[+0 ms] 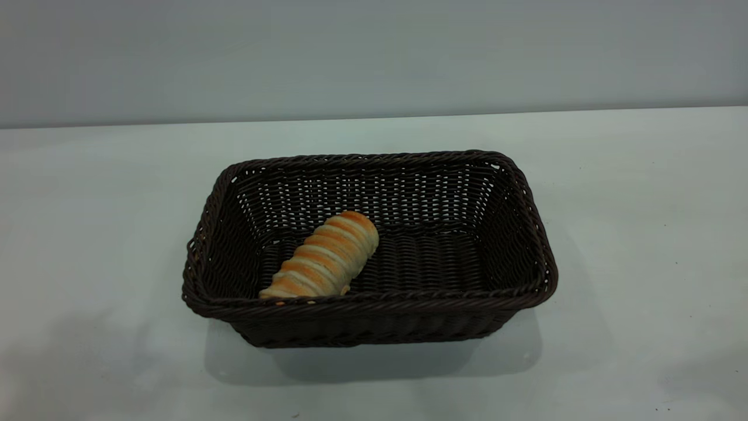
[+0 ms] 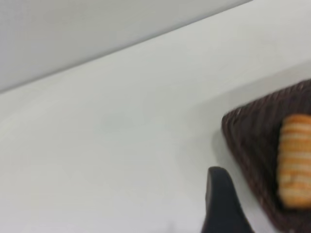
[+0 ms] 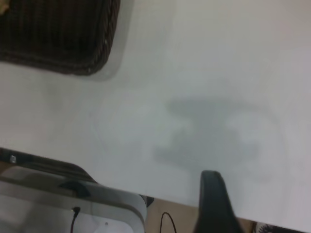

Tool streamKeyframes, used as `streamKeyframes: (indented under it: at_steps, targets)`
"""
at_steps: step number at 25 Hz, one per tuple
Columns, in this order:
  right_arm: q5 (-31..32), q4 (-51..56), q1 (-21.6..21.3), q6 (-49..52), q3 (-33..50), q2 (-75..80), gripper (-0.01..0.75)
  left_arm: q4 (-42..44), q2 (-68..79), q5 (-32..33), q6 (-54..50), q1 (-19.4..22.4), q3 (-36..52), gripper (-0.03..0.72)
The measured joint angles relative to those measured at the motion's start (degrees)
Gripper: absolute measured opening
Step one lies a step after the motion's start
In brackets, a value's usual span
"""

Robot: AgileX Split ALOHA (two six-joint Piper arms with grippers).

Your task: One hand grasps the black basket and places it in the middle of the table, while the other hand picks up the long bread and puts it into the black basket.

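The black basket (image 1: 374,305) stands in the middle of the table (image 1: 87,204). The long bread (image 1: 324,257) lies inside it at its left end, leaning on the front wall. Neither gripper shows in the exterior view. In the left wrist view, one black fingertip (image 2: 218,182) of my left gripper hangs over bare table beside the basket (image 2: 245,133), with the bread (image 2: 295,160) lying in it. In the right wrist view, one black fingertip (image 3: 212,187) of my right gripper hangs above the table's edge, well away from the basket's corner (image 3: 63,43). Both grippers hold nothing.
A plain grey wall runs behind the table. In the right wrist view the table's near edge (image 3: 121,187) shows, with a white and grey frame (image 3: 73,204) and a thin cable (image 3: 167,221) below it.
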Motion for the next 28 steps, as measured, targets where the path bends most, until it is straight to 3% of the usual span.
streamKeyframes:
  at_steps: [5, 8, 17, 28]
  targets:
    - [0.0, 0.0, 0.0, -0.15, 4.63, -4.37, 0.496, 0.01, -10.23, 15.01, 0.0, 0.8, 0.06, 0.468]
    - [0.0, 0.0, 0.0, -1.12, 7.31, -7.79, 0.496, 0.06, -15.06, 20.08, 0.0, 0.97, 1.1, 0.468]
    - [-7.06, 4.8, 0.0, -7.56, 19.76, -22.98, 0.496, 0.01, -29.72, 20.5, 0.0, 0.97, 13.43, 0.468]
    - [-6.31, 5.68, 0.0, -9.12, 30.37, -41.42, 0.496, -1.57, -44.31, 23.48, -0.05, 0.97, 23.06, 0.468]
